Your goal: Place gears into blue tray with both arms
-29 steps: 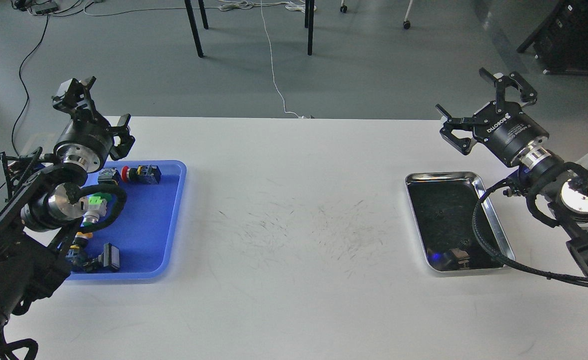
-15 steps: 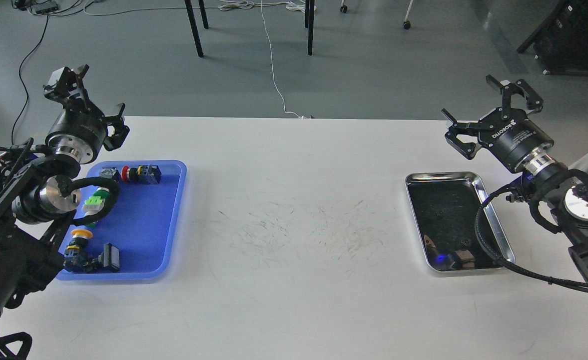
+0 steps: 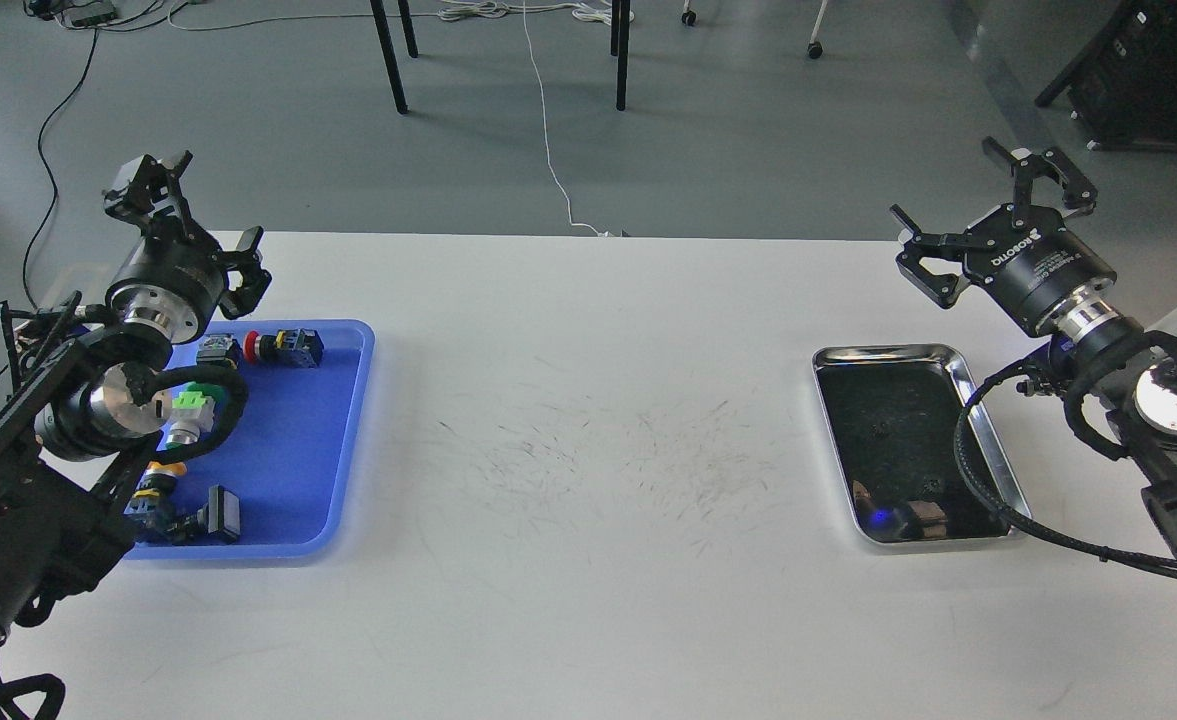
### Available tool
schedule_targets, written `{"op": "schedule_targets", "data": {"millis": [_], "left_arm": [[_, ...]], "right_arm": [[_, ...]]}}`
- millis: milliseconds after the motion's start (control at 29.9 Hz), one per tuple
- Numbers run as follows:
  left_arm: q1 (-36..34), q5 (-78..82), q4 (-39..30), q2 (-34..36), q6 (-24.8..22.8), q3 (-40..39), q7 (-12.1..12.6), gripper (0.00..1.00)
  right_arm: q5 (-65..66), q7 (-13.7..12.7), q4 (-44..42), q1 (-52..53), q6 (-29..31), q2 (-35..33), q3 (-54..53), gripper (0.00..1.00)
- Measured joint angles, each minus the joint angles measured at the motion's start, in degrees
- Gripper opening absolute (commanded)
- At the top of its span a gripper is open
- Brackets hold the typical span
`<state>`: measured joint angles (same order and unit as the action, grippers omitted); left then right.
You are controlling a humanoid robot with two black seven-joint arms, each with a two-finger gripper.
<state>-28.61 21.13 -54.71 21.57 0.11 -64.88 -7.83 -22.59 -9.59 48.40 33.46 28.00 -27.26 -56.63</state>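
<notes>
- Left gripper (image 3: 200, 212) raised over blue tray's (image 3: 320, 440) far-left corner, fingers spread, empty.
- Right gripper (image 3: 990, 215) raised beyond silver tray (image 3: 988, 438), fingers spread, empty.
- Gears (image 3: 881, 428): switch-like parts in blue tray, left side of bench (image 3: 588, 600).

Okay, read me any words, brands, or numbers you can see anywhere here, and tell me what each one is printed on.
"ROBOTIQ": white lettering on the black body of the right pincer.
A smaller white line beside it on the same body: too small to read.
Push-button switches in the blue tray: no legible markings.
Silver metal tray: no text.
</notes>
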Motion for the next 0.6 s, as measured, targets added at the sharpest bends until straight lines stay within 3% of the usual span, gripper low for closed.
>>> {"op": "schedule_targets", "data": {"millis": [201,602], "left_arm": [[0.46,-0.4,-1.47,2.5,-1.09,0.17,-3.56,0.98],[3.0,0.06,-0.42,2.85,-1.0,0.16,-4.18,0.98]], "right_arm": [[0.0,-0.43,-0.24,-0.13,0.0,-0.5,0.0,0.99],[0.71,-0.09,0.23,-0.08,0.0,-2.09,-0.05,0.99]]}}
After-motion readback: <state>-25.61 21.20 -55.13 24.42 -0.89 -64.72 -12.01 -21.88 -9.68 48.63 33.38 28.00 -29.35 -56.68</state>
